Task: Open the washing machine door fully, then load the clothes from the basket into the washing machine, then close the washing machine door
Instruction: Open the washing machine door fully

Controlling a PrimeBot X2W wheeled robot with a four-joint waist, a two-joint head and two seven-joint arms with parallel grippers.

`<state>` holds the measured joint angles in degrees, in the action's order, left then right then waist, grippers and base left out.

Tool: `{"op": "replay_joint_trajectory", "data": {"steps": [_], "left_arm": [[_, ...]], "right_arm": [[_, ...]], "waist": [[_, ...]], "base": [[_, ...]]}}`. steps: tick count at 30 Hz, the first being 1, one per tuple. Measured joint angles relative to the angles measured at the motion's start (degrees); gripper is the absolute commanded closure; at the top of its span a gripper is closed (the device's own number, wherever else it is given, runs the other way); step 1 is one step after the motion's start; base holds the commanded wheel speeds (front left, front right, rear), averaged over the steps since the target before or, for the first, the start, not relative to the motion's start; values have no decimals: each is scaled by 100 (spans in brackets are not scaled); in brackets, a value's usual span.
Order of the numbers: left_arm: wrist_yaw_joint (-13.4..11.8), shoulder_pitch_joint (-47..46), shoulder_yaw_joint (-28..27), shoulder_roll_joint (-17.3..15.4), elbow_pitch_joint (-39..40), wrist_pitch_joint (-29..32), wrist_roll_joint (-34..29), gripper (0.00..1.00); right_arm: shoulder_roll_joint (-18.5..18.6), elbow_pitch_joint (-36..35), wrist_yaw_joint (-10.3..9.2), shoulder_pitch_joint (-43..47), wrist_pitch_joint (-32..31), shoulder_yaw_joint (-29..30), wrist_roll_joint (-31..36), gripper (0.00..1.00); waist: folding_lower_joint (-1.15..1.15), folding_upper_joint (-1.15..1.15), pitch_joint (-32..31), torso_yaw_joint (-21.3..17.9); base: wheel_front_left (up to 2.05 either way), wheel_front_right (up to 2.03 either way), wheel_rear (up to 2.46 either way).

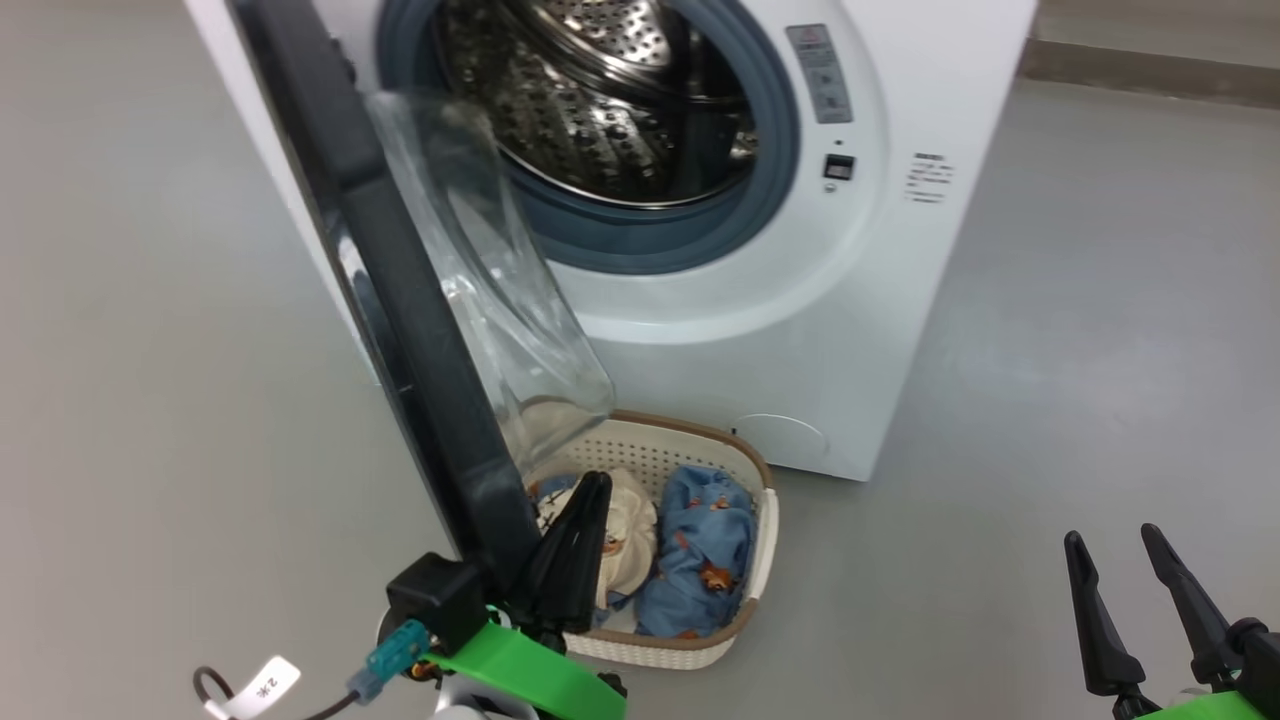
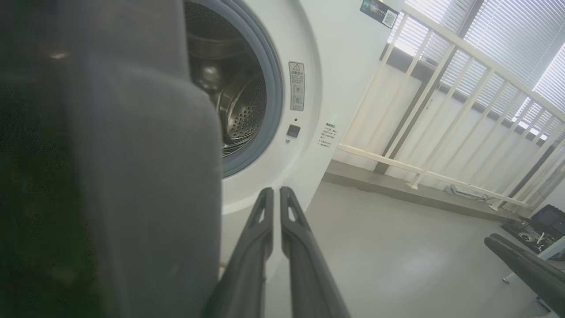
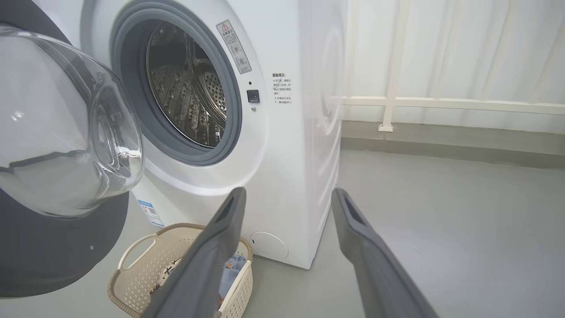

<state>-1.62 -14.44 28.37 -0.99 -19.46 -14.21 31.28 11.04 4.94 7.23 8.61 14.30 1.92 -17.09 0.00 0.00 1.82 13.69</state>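
The washing machine [image 1: 900,300] stands with its steel drum [image 1: 600,100] exposed. The washing machine door [image 1: 400,300] swings out towards me, its black rim edge-on and its glass bowl [image 1: 490,280] facing the drum. Below it the basket [image 1: 765,530] holds the clothes [image 1: 705,550], a blue bear-print bundle and a cream one [image 1: 625,535]. My left gripper [image 1: 592,482] is shut with nothing in it, close beside the door's lower rim on its inner side and above the basket. My right gripper [image 1: 1110,540] stands open over bare floor at the lower right. The right wrist view looks between the open right gripper [image 3: 288,194] at the machine [image 3: 300,132], the door [image 3: 66,132] and the basket [image 3: 145,265].
Grey floor [image 1: 1100,350] spreads to the right of the machine. A white railing [image 2: 441,110] on a low kerb runs behind it, with blinds beyond. In the left wrist view the door's dark rim [image 2: 132,176] crowds the left side beside the shut left gripper [image 2: 276,191].
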Motion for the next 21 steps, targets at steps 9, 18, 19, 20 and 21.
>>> {"op": "replay_joint_trajectory", "data": {"steps": [9,18,19,20,21], "left_arm": [[-12,94,48,-33,58,-41,-77,100],[-201,246,-32,-254,213,16,-77,100],[-207,283,-51,-288,241,18,-77,100],[-238,310,-60,-323,260,19,-77,100],[-258,320,-75,-347,274,22,-77,100]], "right_arm": [[15,0,0,4,0,-1,0,0],[18,0,0,10,0,4,0,0],[16,-1,0,10,0,5,0,0],[16,-2,-1,11,0,4,0,0],[16,-2,-1,12,0,4,0,0]], "waist": [[0,0,-11,482],[0,0,-54,964],[0,0,-61,1013],[0,0,-67,1060],[0,0,-73,1106]], "base": [[0,0,0],[0,0,0],[0,0,0],[0,0,0],[0,0,0]]}}
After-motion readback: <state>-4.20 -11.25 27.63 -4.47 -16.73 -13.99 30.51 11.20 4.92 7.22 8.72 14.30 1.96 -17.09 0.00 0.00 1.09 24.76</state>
